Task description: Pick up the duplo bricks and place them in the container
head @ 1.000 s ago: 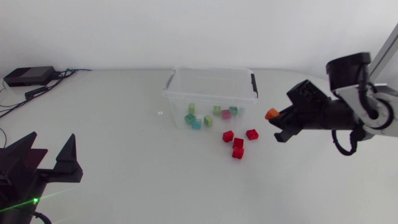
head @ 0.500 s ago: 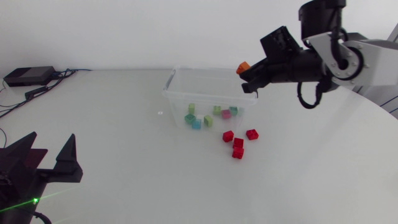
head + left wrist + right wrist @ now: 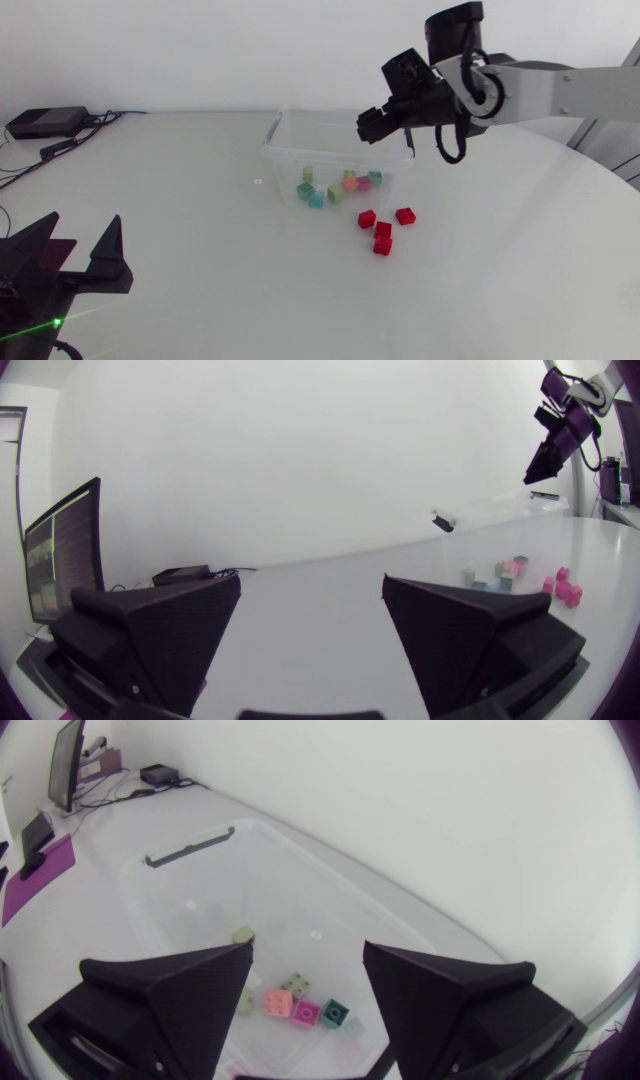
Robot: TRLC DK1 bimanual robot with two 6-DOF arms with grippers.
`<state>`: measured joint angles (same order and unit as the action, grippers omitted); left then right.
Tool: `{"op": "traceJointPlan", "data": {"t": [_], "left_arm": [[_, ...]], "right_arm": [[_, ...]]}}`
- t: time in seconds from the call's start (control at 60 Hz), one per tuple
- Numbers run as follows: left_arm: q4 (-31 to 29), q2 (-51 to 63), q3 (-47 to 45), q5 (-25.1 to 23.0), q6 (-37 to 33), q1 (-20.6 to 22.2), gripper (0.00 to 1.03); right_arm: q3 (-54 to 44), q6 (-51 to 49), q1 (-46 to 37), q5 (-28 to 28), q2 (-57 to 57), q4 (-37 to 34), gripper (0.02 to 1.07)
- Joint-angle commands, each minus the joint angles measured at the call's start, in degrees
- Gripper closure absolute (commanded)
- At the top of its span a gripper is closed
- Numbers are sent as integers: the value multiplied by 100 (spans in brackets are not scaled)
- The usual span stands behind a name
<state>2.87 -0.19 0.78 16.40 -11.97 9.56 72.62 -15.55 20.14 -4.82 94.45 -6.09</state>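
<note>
R gripper (image 3: pixel 374 130) upper right of ctr in head view, hanging over far-right rim of container (image 3: pixel 272 140). Fingers spread, nothing btwn them: released. In R wrist view, mixed bricks (image 3: pixel 307 1013) lie on the container floor under & ahead of the fingers (salmon, pink, teal, greens). L gripper (image 3: pixel 311 585) at lower left of head view, well apart from all task items, fingers wide, also empty.

Left to do: red bricks (image 3: pixel 383 231), tight little cluster on table (image 3: pixel 200 280) just below-right of container's front wall, mid frame. Seem just clear of it, hard to be sure.

Handling, as judgement: hard moulded plastic, v. light, rigid, no crush risk. Sides smooth, so prob. slippery under wedge fingers.
- Best hold: two opposite flat side walls, fingers low & square on. Not across a corner or the studs, else likely to twist or squirt out.
- Order: outermost brick first, e.g. the right-hand one, so fingers get room w/o knocking neighbours.
- Release: low & well inside the rim, as bricks are light enough to bounce.
</note>
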Motion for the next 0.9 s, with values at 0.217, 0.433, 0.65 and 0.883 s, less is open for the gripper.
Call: {"op": "traceJointPlan", "data": {"t": [0.217, 0.433, 0.65, 0.883], "left_arm": [[-6, -69, -104, 3, 116, 19, 4], [-6, -69, -95, 3, 116, 19, 4], [-6, -69, -104, 3, 116, 19, 4], [-6, -69, -104, 3, 116, 19, 4]], "right_arm": [[-1224, 237, -265, 86, -1685, -982, 14], [-2129, 254, -836, -10, -1737, -956, 14], [-2674, 386, -810, 51, -1245, -587, 14], [-2744, 474, -819, 218, -50, 363, 14]]}}
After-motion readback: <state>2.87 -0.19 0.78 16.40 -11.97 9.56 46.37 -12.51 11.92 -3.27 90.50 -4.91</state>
